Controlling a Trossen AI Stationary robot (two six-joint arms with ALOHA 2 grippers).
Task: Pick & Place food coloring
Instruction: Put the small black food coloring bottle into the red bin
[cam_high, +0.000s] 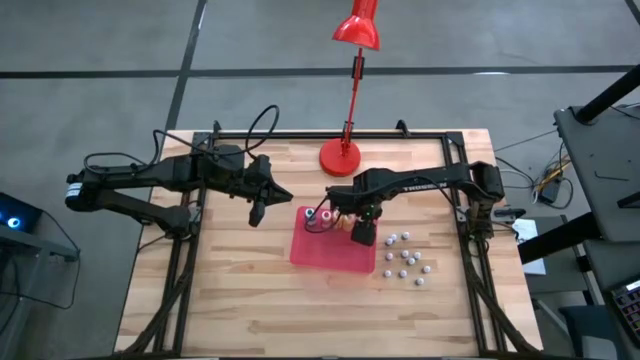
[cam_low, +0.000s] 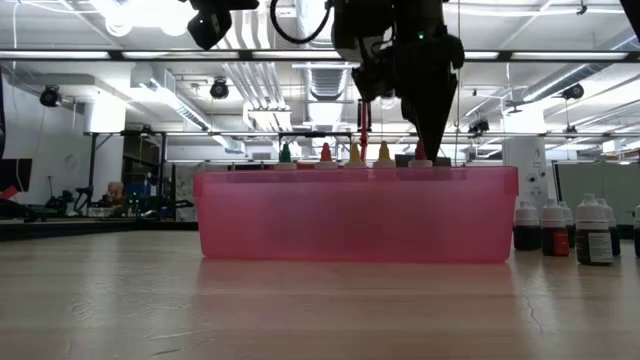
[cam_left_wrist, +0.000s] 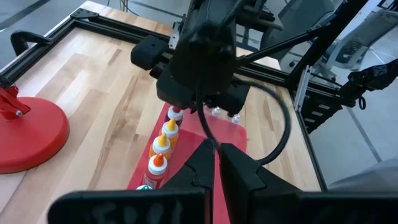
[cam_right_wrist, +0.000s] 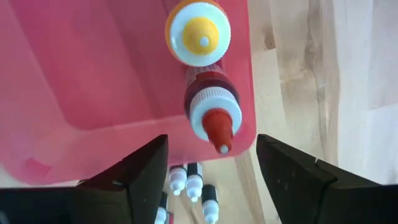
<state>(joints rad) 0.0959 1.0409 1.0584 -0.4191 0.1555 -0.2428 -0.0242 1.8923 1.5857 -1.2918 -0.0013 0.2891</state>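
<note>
Right fingers (spread) flank the red-capped food coloring in the tray.

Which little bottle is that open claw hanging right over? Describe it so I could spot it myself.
Find the pink-red tray in the middle of the wooden table. A row of small bottles stands along the tray's edge nearest the lamp; the right claw hangs open over the row's end. The red-capped bottle there stands in the tray's corner, beside a yellow-capped bottle.
</note>
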